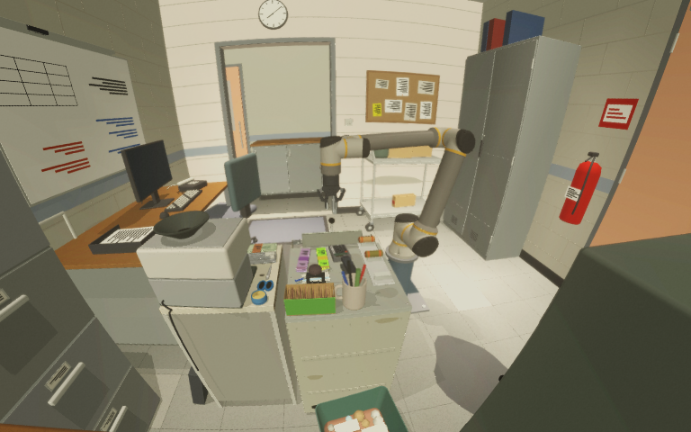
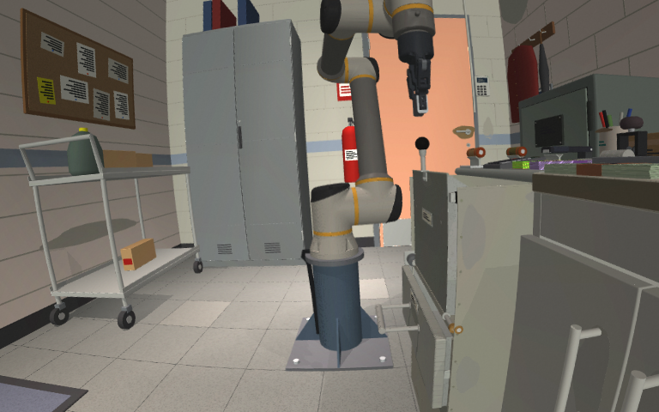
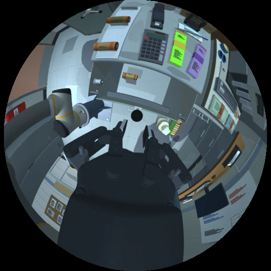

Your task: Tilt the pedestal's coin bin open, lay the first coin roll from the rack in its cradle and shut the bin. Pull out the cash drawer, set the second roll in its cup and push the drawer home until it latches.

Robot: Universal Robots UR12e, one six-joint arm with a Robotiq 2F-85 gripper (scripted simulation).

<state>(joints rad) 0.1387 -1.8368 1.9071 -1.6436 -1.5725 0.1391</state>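
The coin bin (image 2: 430,228) on the pedestal's front is largely hidden from the side camera; its panel stands nearly upright. A black knob (image 2: 422,144) (image 3: 136,115) (image 1: 331,220) rises on a stem from its top edge. My gripper (image 2: 420,104) (image 3: 134,130) (image 1: 334,201) hangs above the knob, open and empty. Two orange coin rolls (image 3: 105,46) (image 3: 118,19) (image 1: 373,253) lie on the rack on the pedestal top. A third orange roll (image 3: 130,76) lies lower, inside the pedestal's front. The cash drawer (image 2: 424,316) below, with a bar handle (image 2: 394,317), juts out slightly.
The pedestal top (image 1: 346,270) carries a calculator (image 3: 153,46), green and purple pads, a pen cup (image 1: 353,293) and a card box. The arm's base (image 2: 335,301) stands just left of the pedestal. A wheeled cart (image 2: 107,223) and a grey cabinet (image 2: 243,141) stand further off.
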